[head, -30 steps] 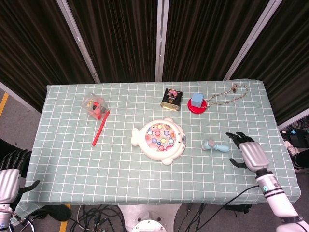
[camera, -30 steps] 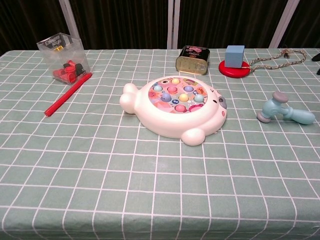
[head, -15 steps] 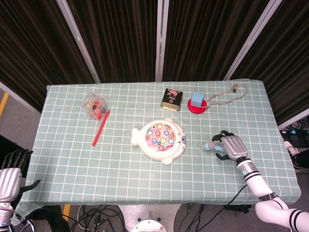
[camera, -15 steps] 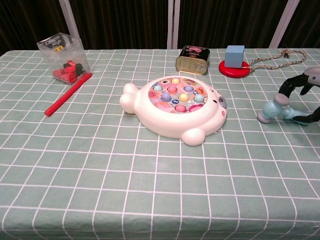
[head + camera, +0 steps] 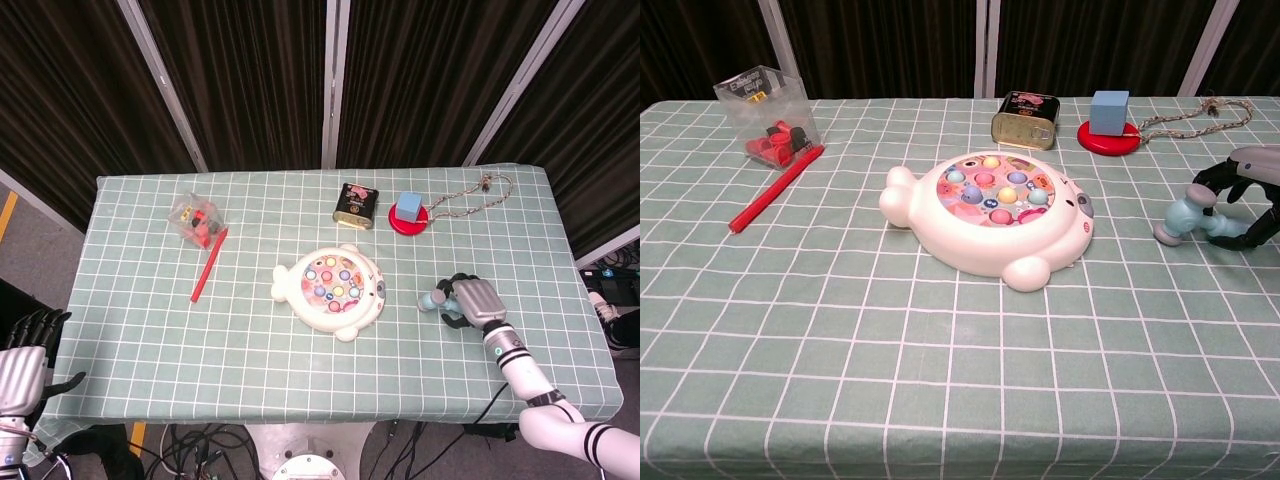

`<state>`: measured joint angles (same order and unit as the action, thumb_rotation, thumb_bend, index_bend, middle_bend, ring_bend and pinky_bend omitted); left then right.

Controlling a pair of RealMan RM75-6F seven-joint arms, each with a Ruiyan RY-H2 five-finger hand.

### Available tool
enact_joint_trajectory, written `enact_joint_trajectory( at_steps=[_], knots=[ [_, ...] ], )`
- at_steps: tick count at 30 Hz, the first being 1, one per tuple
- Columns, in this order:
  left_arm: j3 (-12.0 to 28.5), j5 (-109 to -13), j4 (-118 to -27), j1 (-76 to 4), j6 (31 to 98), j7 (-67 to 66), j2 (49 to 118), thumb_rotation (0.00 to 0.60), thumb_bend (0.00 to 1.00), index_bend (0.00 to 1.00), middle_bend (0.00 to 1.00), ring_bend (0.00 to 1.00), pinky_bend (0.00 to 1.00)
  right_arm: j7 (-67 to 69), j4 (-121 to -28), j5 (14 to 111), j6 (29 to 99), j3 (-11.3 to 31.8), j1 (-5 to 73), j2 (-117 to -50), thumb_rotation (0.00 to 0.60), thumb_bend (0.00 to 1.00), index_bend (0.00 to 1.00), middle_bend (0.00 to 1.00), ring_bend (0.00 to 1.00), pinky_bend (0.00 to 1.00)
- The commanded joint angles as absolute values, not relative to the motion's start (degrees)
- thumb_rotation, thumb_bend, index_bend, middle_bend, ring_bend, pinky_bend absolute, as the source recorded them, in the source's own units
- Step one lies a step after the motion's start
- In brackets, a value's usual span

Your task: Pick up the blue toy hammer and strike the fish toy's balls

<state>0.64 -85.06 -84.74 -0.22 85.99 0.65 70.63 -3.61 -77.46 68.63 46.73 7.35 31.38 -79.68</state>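
Chest view, clear box (image 5: 766,100) holding red and black pieces, right hand (image 5: 1252,190) wrapped around hammer (image 5: 1188,216).

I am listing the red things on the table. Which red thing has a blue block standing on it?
The red round disc at the back, beside the dark tin. The blue block stands on it; the red stick lies bare.

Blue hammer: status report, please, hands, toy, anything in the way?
Right hand curled around blue hammer handle, hammer on the table. Left hand open, off the table edge. Fish toy untouched; path clear.
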Motion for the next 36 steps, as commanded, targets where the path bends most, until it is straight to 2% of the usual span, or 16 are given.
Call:
enact_joint_trajectory(
  at_steps=[1, 14, 23, 29, 32, 36],
  knots=[
    [0.6, -84.9, -84.6, -0.2, 85.8, 0.8, 70.7, 0.6, 0.11, 0.15, 0.11, 0.05, 0.09, -3.3, -76.8, 68.5, 46.4, 7.3, 31.7, -80.2, 0.6, 0.24, 0.41, 0.43, 0.21, 0.26],
    [0.6, -84.8, -83.9, -0.3, 85.6, 1.2, 71.0, 0.6, 0.11, 0.15, 0.11, 0.05, 0.09, -2.9, -75.7, 68.8, 46.6, 6.7, 32.3, -80.9, 0.6, 0.35, 0.44, 0.46, 0.24, 0.27],
    [0.5, -84.6, -83.3, -0.4, 85.2, 1.7, 71.3, 0.6, 0.11, 0.15, 0.11, 0.05, 0.09, -2.8, -75.5, 69.0, 46.8, 6.6, 32.6, -81.3, 0.6, 0.37, 0.46, 0.47, 0.26, 0.28],
    [0.4, -84.7, -83.1, -0.3, 85.3, 2.0, 71.4, 0.6, 0.11, 0.15, 0.11, 0.05, 0.09, -2.5, -75.3, 69.4, 47.0, 6.5, 32.9, -81.4, 0.6, 0.46, 0.48, 0.48, 0.28, 0.29],
    [0.4, -84.6, -83.0, -0.3, 85.2, 2.0, 71.5, 0.6, 0.11, 0.15, 0.11, 0.05, 0.09, -2.2, -75.2, 69.9, 47.3, 6.4, 32.9, -81.4, 0.6, 0.52, 0.5, 0.49, 0.3, 0.31],
    [0.4, -84.6, -83.1, -0.3, 85.2, 1.9, 71.4, 0.6, 0.11, 0.15, 0.11, 0.05, 0.09, -0.9, -75.1, 71.2, 48.5, 6.5, 32.8, -81.4, 0.6, 0.56, 0.54, 0.52, 0.35, 0.39]
  ],
)
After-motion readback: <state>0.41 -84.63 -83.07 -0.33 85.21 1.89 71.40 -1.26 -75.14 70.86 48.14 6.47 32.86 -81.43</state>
